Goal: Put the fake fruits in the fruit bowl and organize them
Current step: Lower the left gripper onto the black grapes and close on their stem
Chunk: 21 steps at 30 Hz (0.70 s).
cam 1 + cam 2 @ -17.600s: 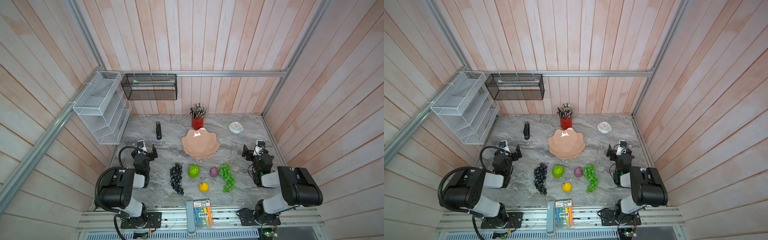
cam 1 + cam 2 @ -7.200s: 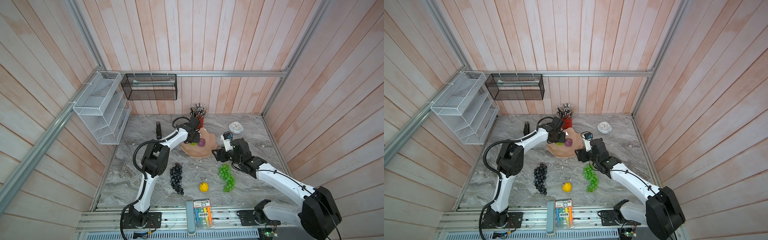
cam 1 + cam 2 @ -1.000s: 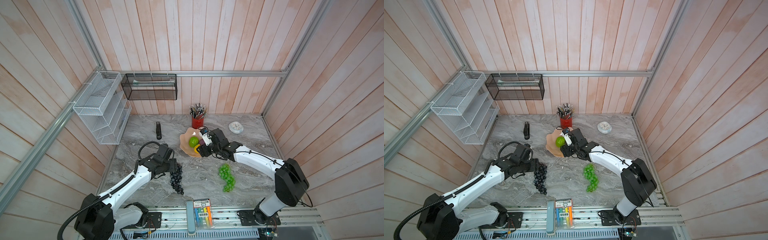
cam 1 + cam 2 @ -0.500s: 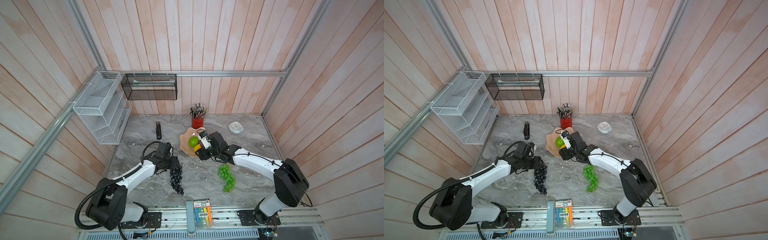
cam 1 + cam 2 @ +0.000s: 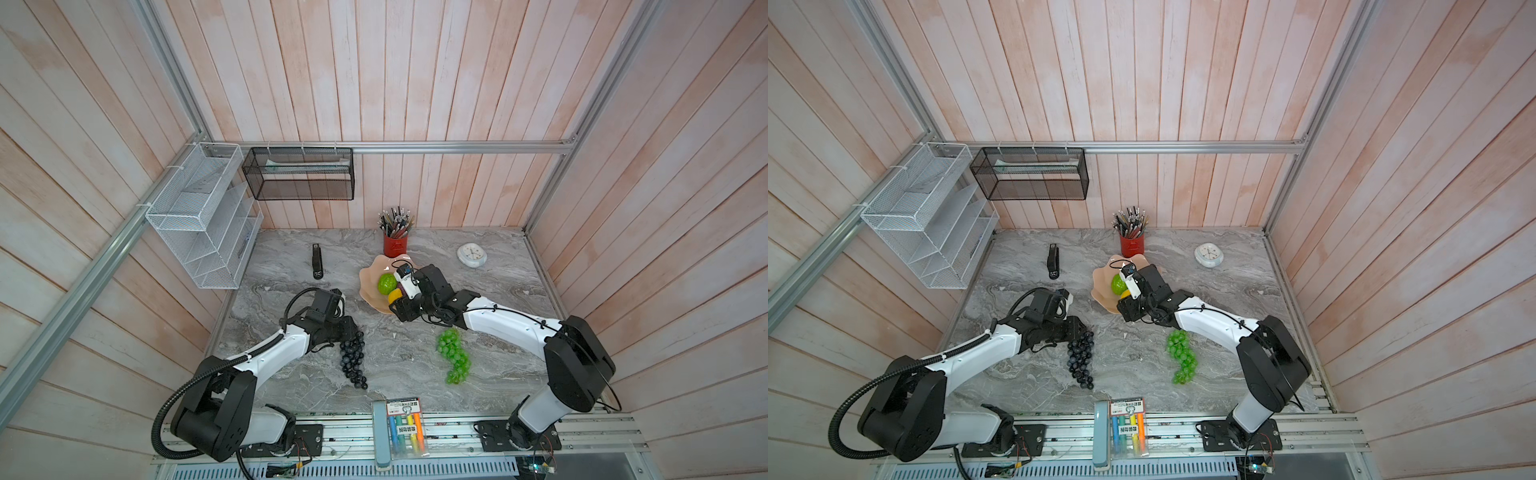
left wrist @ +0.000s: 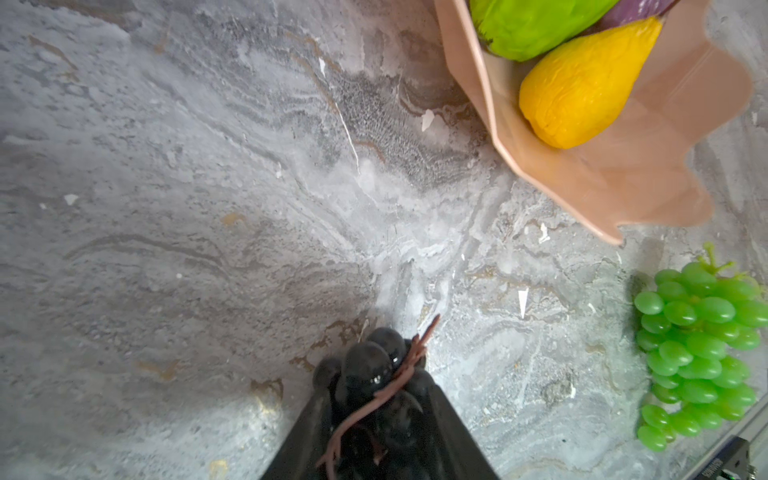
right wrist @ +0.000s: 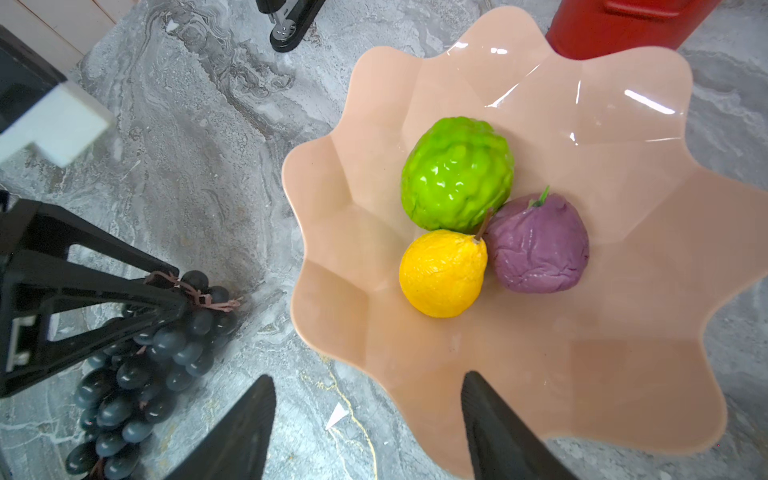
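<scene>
On marbled top [image 5: 399,353], L jaws part open around glossy black grape bunch [image 5: 352,361].

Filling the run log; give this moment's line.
left gripper: part open around dark grapes; right gripper: open over bowl edge; in bowl: green fruit, yellow fruit, purple fruit; table: green grapes

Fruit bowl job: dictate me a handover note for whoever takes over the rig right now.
Left gripper: part open around the stem end of the dark grape bunch, which lies on the table outside the fruit bowl.
Right gripper: open, empty, over the bowl's near rim.
Done: bumpy green fruit, yellow fruit and purple fruit sit together in the bowl.
To do: carry the dark bunch in, then the green grape bunch, also on the table; tidy the arrangement.
</scene>
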Motion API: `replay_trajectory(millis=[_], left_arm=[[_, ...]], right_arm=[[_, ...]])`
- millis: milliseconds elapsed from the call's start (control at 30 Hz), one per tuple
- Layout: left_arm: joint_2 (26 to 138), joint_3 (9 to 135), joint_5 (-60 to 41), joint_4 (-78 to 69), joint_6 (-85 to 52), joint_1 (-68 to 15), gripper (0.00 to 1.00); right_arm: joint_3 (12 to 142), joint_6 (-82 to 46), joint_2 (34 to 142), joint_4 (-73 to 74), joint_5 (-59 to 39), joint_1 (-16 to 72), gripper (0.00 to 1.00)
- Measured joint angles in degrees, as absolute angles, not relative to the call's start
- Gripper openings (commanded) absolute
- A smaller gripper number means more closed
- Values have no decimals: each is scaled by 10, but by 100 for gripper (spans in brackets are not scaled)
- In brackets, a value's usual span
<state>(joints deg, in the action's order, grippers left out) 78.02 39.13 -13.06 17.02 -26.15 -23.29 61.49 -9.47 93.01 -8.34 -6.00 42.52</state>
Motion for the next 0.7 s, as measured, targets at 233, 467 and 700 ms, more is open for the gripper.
replay_trajectory(millis=[233,467,700], left_arm=[[777,377,-130,139,-269,-229,42],[787,372,-131,100,-277,-229,42],[799,372,-131,49,-285,-229,42]], right_arm=[[615,-95,931,-83,-61,427,71],[615,-94,942,-84,-61,429,70],[623,-94,947,-91,-60,435,70]])
